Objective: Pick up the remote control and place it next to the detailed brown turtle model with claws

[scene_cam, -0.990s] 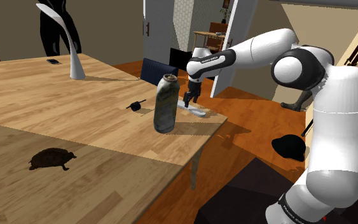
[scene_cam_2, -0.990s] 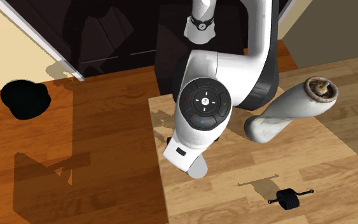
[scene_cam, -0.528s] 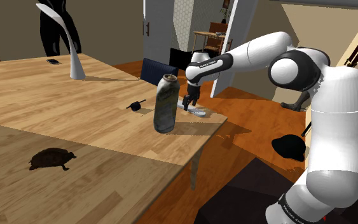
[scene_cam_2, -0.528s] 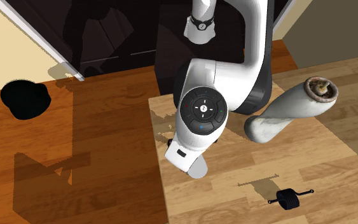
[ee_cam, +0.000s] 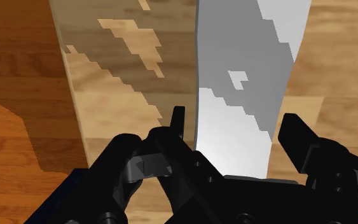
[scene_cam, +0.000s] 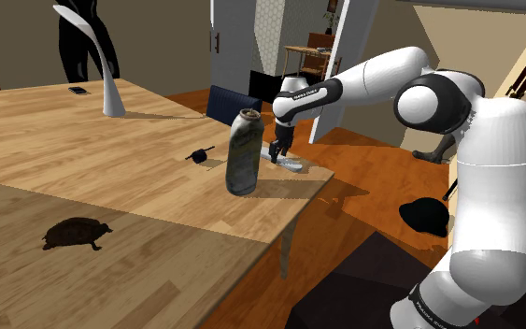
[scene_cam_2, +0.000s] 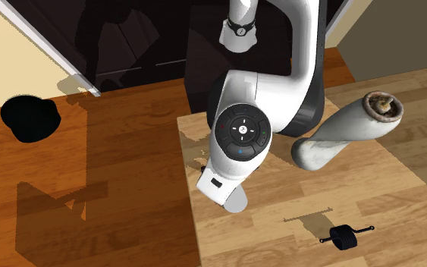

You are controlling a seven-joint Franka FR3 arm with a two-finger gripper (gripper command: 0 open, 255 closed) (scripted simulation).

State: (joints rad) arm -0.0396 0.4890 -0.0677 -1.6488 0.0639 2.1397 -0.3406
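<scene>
The remote control (ee_cam: 241, 95) is a plain grey-white slab lying near the corner of the wooden table (scene_cam: 111, 159), just behind a tall grey bottle (scene_cam: 243, 152). My black gripper (ee_cam: 238, 127) is down over it, open around the remote with one finger off each long side. In the shoulder view the gripper (scene_cam: 279, 150) stands at the remote (scene_cam: 295, 165), pointing down. The brown turtle model (scene_cam: 76, 233) sits far off, toward the near left part of the table. In the second exterior view the arm's wrist (scene_cam_2: 242, 133) hides the hand.
The leaning bottle (scene_cam_2: 340, 133) stands close beside the gripper. A small black roller-like object (scene_cam: 198, 154) lies further in on the table. A white lamp (scene_cam: 111, 84) and a small dark device (scene_cam: 78, 91) are at the far side. The table edge drops to wooden floor (scene_cam_2: 113, 174).
The gripper was already down at the remote and has only turned slightly, and its fingers have not clearly closed. Turtle and bottle have not moved.
</scene>
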